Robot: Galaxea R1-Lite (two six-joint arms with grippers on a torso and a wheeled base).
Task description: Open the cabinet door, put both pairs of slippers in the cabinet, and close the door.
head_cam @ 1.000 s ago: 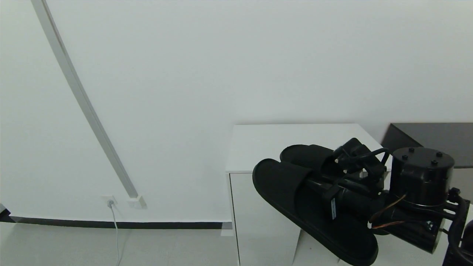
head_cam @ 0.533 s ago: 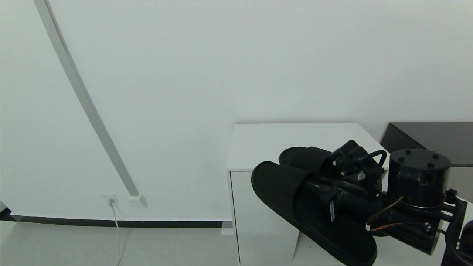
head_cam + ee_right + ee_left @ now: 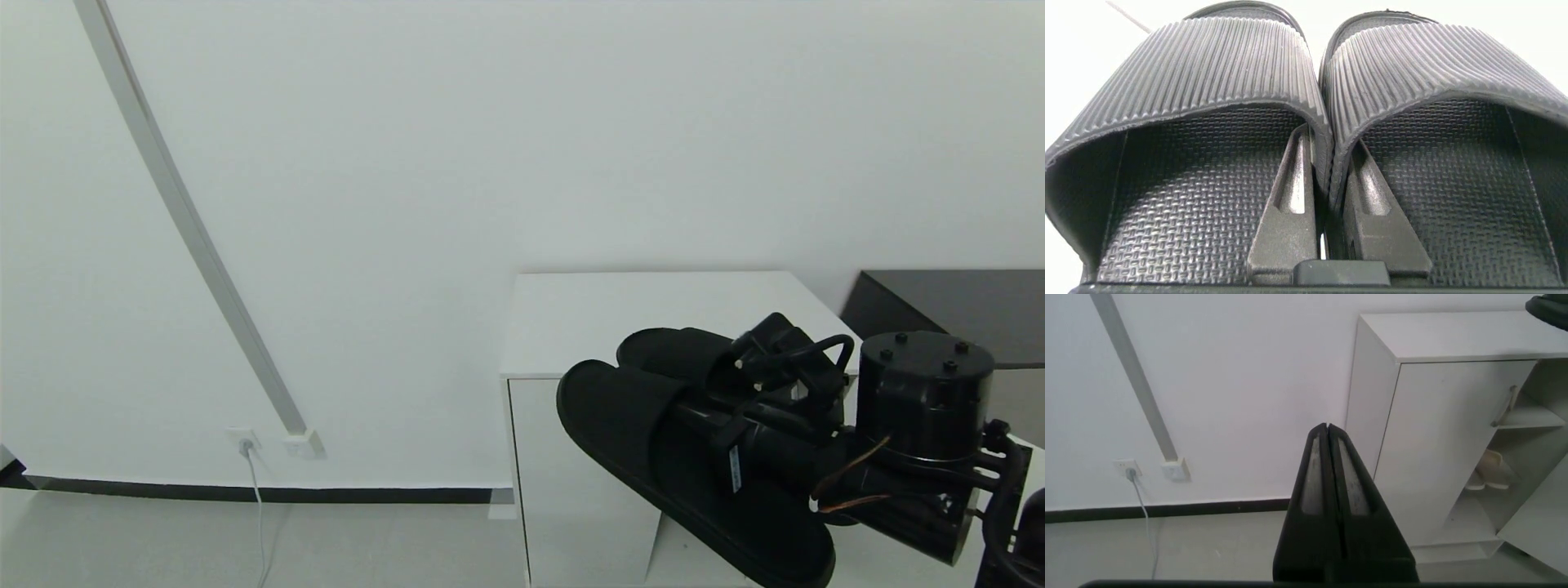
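A pair of black slippers [image 3: 645, 416] hangs tilted in front of the white cabinet [image 3: 653, 314]. My right gripper [image 3: 1327, 155] is shut on the two inner strap edges, one finger inside each slipper [image 3: 1208, 98]. In the left wrist view the cabinet [image 3: 1437, 441] has its right door [image 3: 1539, 531] swung open, and a pale pair of slippers [image 3: 1490, 469] lies on a lower shelf inside. My left gripper [image 3: 1327, 433] is shut on nothing, away to the cabinet's left and pointing at the wall.
A grey conduit [image 3: 188, 229] slants down the white wall to a socket with a cable [image 3: 242, 447]. A dark tabletop [image 3: 955, 306] adjoins the cabinet on the right. Bare floor [image 3: 326, 547] lies left of the cabinet.
The whole head picture has barely shifted. The right gripper keeps the black slippers in much the same place before the cabinet.
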